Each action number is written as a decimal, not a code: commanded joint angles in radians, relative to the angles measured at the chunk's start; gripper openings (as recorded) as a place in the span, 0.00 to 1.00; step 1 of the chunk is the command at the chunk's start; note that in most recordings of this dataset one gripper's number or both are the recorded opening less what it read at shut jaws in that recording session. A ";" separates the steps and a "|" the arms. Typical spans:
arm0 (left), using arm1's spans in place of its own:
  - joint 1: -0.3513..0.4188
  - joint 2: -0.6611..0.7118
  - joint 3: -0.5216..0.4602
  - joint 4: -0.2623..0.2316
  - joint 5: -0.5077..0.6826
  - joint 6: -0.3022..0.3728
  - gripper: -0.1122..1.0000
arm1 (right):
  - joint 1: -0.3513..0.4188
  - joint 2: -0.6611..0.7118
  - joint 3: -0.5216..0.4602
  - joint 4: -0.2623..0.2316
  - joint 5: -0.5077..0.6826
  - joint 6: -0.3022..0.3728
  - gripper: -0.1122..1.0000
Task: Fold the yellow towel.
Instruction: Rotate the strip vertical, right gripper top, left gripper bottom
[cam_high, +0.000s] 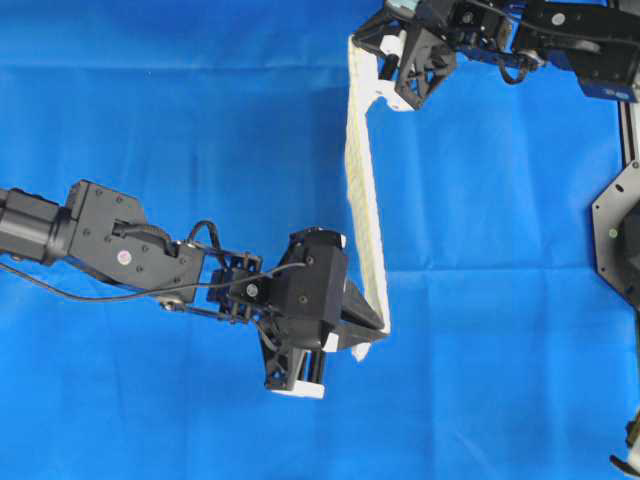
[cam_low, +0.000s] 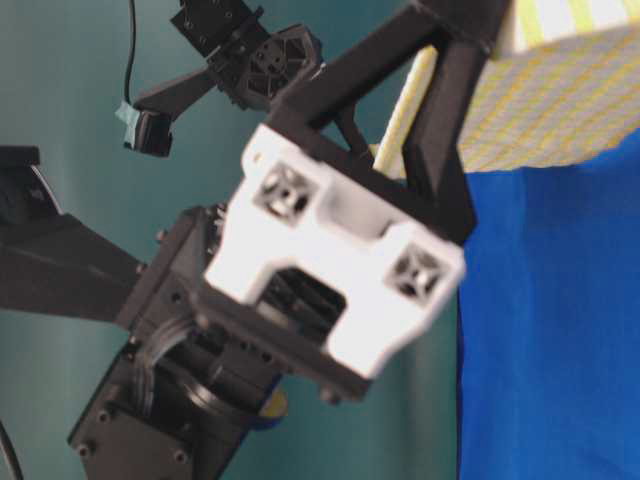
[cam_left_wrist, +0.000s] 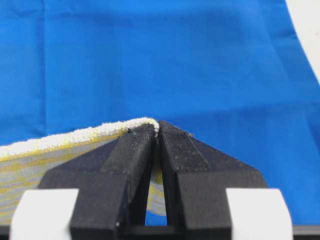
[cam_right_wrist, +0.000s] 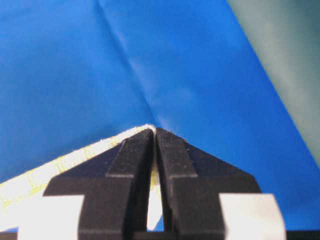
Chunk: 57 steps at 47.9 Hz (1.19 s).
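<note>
The yellow towel hangs stretched as a narrow band from the upper middle of the overhead frame down to the lower middle, above the blue cloth covering the bench. The left pincer is clamped tight on its lower corner; the right pincer is clamped tight on its upper corner.

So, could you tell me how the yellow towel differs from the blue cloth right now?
The yellow towel is lifted and hangs stretched between the left gripper and right gripper; the blue cloth lies flat. The towel is checked, the cloth plain. The towel looks much smaller. Both are thin fabric.
</note>
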 joint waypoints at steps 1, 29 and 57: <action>-0.021 0.002 -0.055 0.005 -0.020 0.009 0.13 | -0.061 -0.048 0.006 -0.006 -0.011 0.002 0.12; -0.008 0.124 -0.190 0.003 -0.046 0.100 0.13 | -0.081 -0.146 0.107 -0.003 -0.008 0.009 0.12; -0.048 -0.046 0.229 -0.020 -0.241 0.037 0.13 | 0.029 0.181 -0.166 0.002 -0.026 0.012 0.12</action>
